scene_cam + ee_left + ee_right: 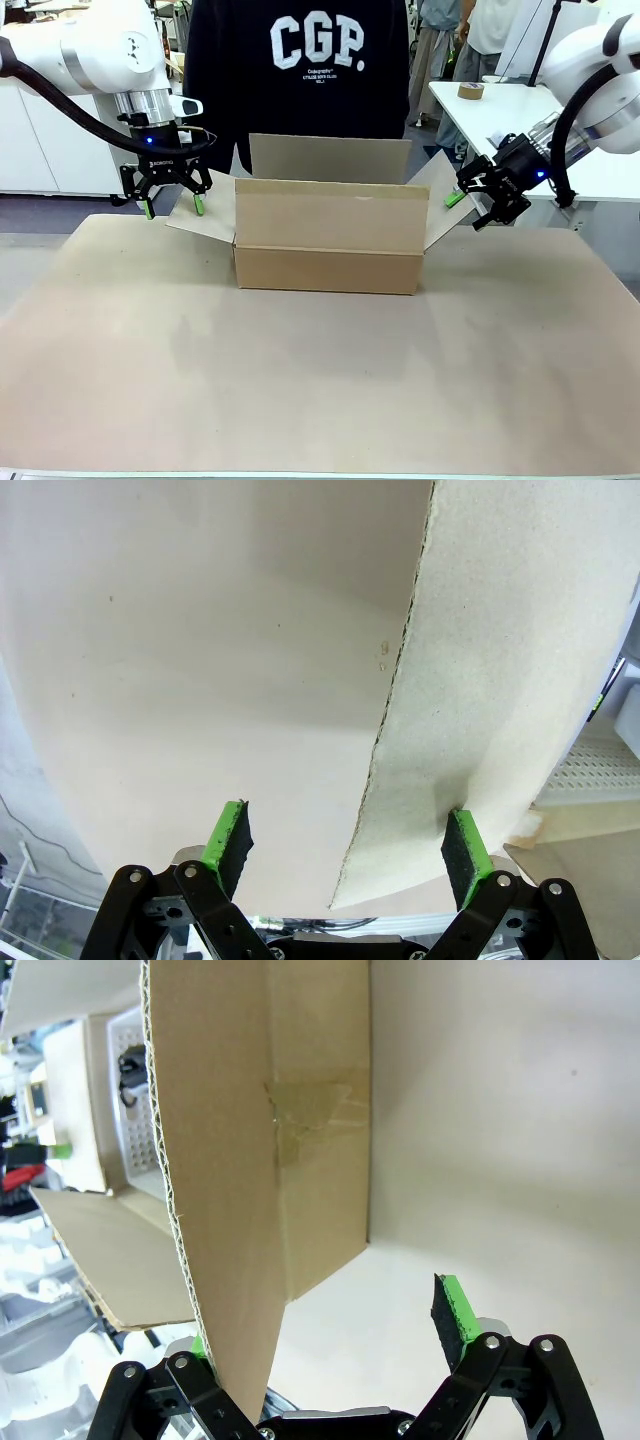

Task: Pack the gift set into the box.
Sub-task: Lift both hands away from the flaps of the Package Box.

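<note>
the box sat open on the counter; left gripper and right gripper both gaped wide, straddling its side flaps

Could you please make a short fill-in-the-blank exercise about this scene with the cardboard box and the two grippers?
1. The top flaps of the large brown corrugated cardboard box are ____.
2. The fingers of the left gripper and the right gripper carry pads of ____ colour.
3. The edge of a side flap lies ____ the left gripper's fingers.
4. The person behind the box wears a ____ sweatshirt with white letters.

Missing words: open; green; between; black.
</note>
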`<control>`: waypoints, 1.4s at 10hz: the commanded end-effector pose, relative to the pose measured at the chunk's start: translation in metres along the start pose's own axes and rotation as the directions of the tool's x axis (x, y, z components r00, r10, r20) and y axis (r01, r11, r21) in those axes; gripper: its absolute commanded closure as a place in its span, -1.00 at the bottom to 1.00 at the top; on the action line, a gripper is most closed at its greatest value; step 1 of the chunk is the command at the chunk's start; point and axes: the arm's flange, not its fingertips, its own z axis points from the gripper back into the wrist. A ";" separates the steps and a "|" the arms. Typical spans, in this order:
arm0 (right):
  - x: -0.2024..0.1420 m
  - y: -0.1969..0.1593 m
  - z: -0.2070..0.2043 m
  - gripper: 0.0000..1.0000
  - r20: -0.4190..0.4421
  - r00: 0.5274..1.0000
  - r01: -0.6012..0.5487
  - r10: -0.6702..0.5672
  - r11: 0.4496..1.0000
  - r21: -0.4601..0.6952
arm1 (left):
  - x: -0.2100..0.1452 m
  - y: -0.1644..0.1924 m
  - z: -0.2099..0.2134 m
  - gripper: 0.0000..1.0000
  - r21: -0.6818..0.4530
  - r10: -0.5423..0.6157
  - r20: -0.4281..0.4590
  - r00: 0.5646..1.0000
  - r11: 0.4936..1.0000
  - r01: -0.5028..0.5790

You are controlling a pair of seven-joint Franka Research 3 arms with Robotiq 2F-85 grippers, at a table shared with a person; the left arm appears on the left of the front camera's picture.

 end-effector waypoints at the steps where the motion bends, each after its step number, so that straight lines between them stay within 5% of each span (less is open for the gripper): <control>1: 0.003 0.005 0.002 -1.00 0.008 1.000 0.017 -0.016 1.000 -0.027 | -0.001 0.001 0.003 -1.00 0.018 0.016 0.002 1.000 1.000 -0.016; 5: 0.000 0.000 0.000 -1.00 0.000 1.000 0.000 0.000 1.000 0.000 | 0.000 0.000 0.000 -1.00 0.000 0.000 0.000 1.000 1.000 0.000; 7: -0.016 0.032 0.042 -1.00 0.051 0.997 -0.066 0.064 0.997 0.026 | -0.030 0.007 0.055 -1.00 -0.041 -0.081 0.078 0.994 0.996 0.084; 9: -0.071 0.063 0.091 -1.00 0.130 0.986 -0.118 0.100 0.984 0.136 | -0.094 0.036 0.105 -1.00 -0.240 -0.228 0.145 0.963 0.936 0.257; 10: -0.101 0.071 0.105 -1.00 0.150 0.985 -0.118 0.083 0.963 0.243 | -0.124 0.055 0.115 -1.00 -0.323 -0.304 0.192 0.933 0.878 0.353; 11: -0.129 0.072 0.115 -1.00 0.125 0.990 -0.105 0.062 0.922 0.374 | -0.150 0.075 0.116 -1.00 -0.424 -0.436 0.221 0.872 0.763 0.488; 12: -0.153 0.065 0.123 -1.00 0.070 0.994 -0.104 0.079 0.854 0.510 | -0.167 0.098 0.112 -1.00 -0.569 -0.525 0.287 0.802 0.580 0.583; 14: -0.178 0.033 0.136 -1.00 0.039 0.994 -0.102 0.102 0.735 0.670 | -0.170 0.127 0.090 -1.00 -0.770 -0.449 0.416 0.790 0.288 0.569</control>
